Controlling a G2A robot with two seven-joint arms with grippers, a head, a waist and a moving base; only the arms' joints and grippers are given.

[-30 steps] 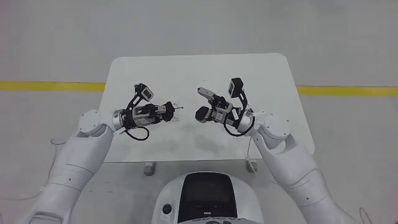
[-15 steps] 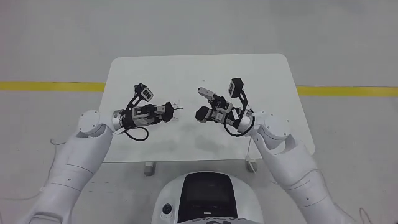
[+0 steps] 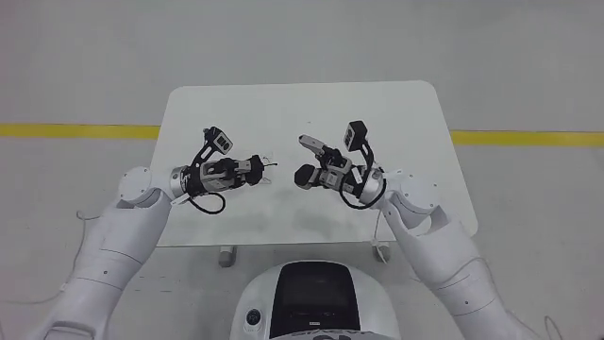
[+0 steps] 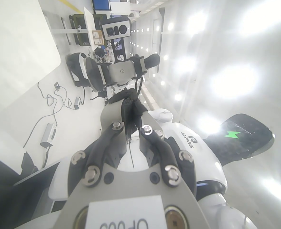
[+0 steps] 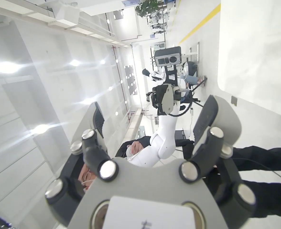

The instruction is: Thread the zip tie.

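Observation:
Above the white table (image 3: 302,104) my two grippers face each other a short gap apart. My left gripper (image 3: 263,169) is shut on a thin black zip tie (image 3: 273,162), whose tip pokes out toward the right arm. In the left wrist view the zip tie (image 4: 131,154) runs as a thin black strand back between the closed fingers (image 4: 126,110) of the left gripper (image 4: 131,107). My right gripper (image 3: 306,158) is open and holds nothing. In its own view the right gripper (image 5: 152,117) has wide-spread fingers (image 5: 206,117), with the left gripper (image 5: 165,98) beyond them.
The table top carries nothing else. Grey floor with yellow lines (image 3: 75,130) surrounds it. Cables (image 4: 52,103) lie on the floor beyond the table edge.
My right gripper has edged slightly toward the left gripper. The left gripper and zip tie have stayed in place.

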